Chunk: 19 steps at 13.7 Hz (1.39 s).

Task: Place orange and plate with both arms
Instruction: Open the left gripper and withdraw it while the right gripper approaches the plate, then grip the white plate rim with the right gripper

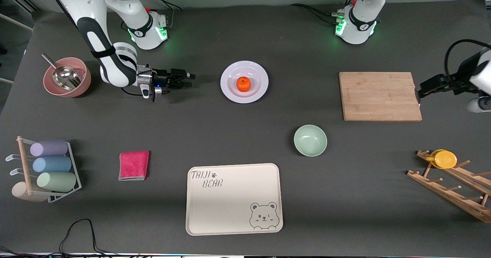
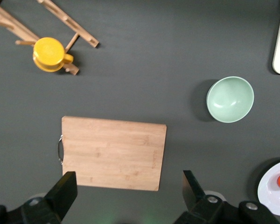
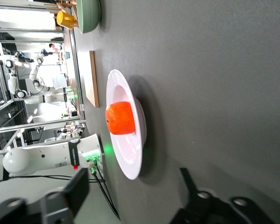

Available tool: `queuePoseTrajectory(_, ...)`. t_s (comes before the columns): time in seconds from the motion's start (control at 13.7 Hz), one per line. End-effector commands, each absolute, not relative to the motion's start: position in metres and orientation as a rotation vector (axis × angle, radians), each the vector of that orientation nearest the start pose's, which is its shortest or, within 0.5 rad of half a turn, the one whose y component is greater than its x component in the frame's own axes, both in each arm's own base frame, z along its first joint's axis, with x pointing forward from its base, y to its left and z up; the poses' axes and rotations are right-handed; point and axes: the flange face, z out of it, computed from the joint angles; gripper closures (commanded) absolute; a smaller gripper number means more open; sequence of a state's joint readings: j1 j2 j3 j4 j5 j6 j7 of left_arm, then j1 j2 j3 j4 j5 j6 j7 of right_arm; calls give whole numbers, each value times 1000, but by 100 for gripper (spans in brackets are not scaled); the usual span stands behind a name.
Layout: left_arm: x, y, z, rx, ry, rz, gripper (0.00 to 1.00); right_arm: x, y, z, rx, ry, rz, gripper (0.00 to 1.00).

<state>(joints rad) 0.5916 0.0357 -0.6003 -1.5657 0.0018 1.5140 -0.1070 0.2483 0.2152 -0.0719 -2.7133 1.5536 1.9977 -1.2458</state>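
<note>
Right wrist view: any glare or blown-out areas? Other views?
Right wrist view: background room past the table is overexposed; green base light reflects on the table beside the plate. Front view: even light, soft shadows, green glow at both bases. Left wrist view: evenly lit.

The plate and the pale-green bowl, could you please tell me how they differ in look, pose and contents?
The plate is white, wide and shallow, while the pale-green bowl is smaller across and deeper. The plate holds the orange; the bowl is empty. The plate lies farther from the front camera, the bowl nearer and more toward the left arm's end. Both are round, upright on the dark table, and untouched by either claw.
</note>
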Motion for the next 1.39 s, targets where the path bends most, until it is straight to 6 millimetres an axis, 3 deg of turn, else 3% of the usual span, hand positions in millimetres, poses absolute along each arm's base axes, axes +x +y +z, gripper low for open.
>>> queuePoseTrajectory(0.0, 538, 20, 633, -3143, -206, 98, 0, 320, 119, 122, -1990, -32, 81, 32)
queuePoseTrajectory(0.15, 534, 30, 634, -3157, -196, 129, 0, 313, 122, 108, -1957, -34, 52, 38)
queuePoseTrajectory(0.29, 523, 37, 650, -3173, -192, 84, 0, 310, 125, 100, -1932, -47, 43, 44)
queuePoseTrajectory(0.44, 521, 33, 657, -3163, -180, 55, 0, 310, 125, 99, -1932, -47, 45, 49)
queuePoseTrajectory(0.73, 527, 37, 652, -3158, -106, 15, 0, 308, 128, 93, -1931, -68, 40, 56)
queuePoseTrajectory(0.95, 533, 45, 647, -3176, -47, -9, 0, 304, 155, 90, -1905, -36, 34, 56)
queuePoseTrajectory(1.32, 536, 51, 645, -3168, -53, -19, 0, 302, 182, 87, -1897, -24, 12, 56)
